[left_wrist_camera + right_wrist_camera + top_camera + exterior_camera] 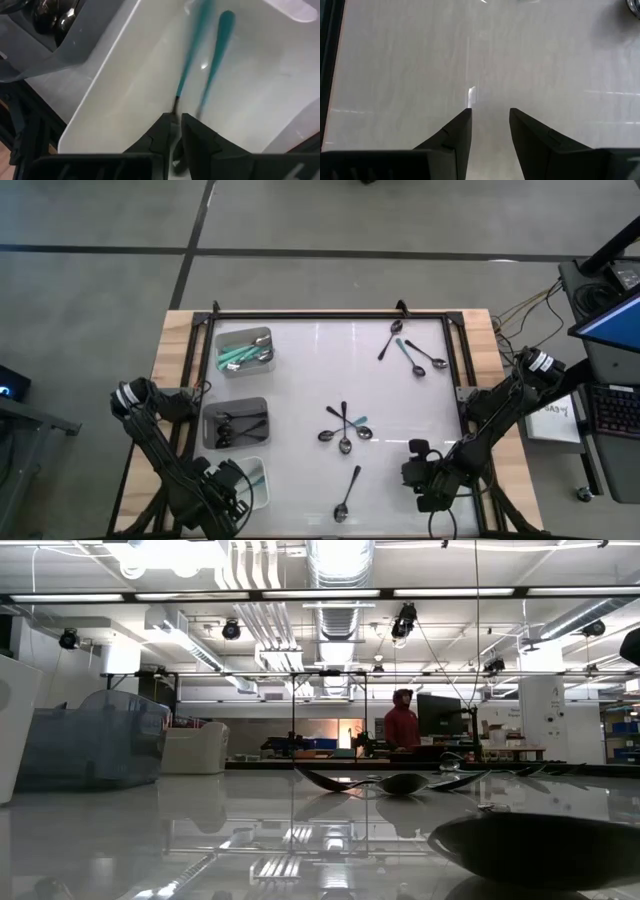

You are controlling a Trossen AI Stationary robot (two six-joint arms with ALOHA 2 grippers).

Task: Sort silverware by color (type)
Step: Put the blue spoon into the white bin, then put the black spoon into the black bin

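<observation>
White table (300, 380) held three trays; left gripper (176, 122) hung over the near white tray (115, 100), fingers narrowly parted around a teal-handled spoon (192, 47) (second teal spoon (220, 40) beside it). Right gripper (490, 117), open and empty, waited over the table's open right side.

Glossy desk, shiny metal, smooth plastic

The white desk (300, 380) gleams glossy inside a bare wood border (172, 340); spoons (343, 430) carry polished metal bowls; the white tray (125, 75) looks like smooth plastic holding teal handles (220, 40).
</observation>
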